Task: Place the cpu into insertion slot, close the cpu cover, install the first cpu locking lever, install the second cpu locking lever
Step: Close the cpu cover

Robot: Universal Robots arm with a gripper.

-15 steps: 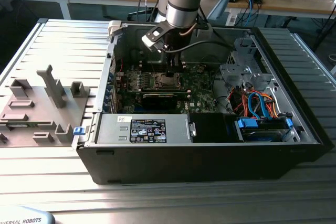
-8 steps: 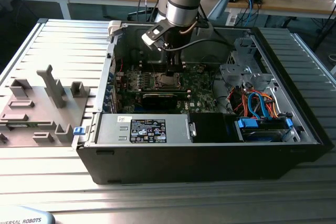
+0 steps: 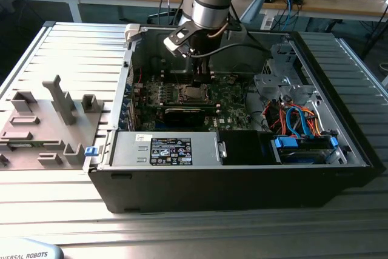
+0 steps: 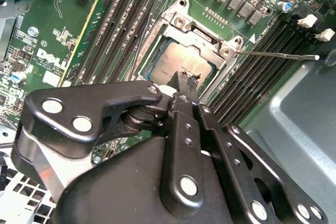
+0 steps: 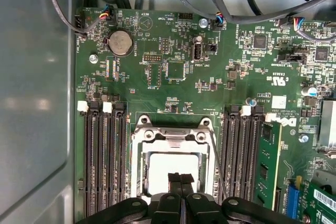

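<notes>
In both wrist views the cpu (image 4: 176,61) (image 5: 168,166) lies flat in the insertion slot (image 5: 137,174) on the green board. The silvery cpu cover (image 4: 202,35) (image 5: 173,136) rests over it, and the chip's top shows through the cut-out. A thin locking lever (image 4: 278,54) (image 5: 218,169) sticks out beside the socket, next to the memory slots. My gripper (image 4: 186,77) (image 5: 181,178) hangs just over the chip's edge with its black fingertips pressed together and nothing between them. In the exterior view the gripper (image 3: 197,78) reaches down inside the open case above the socket (image 3: 194,93).
Long black memory slots (image 5: 105,161) flank the socket on both sides. A black card (image 3: 185,112) lies across the board in front of it. The case also holds a power supply (image 3: 167,150) and a drive bay with blue and orange cables (image 3: 297,119). A grey fixture tray (image 3: 48,119) sits outside.
</notes>
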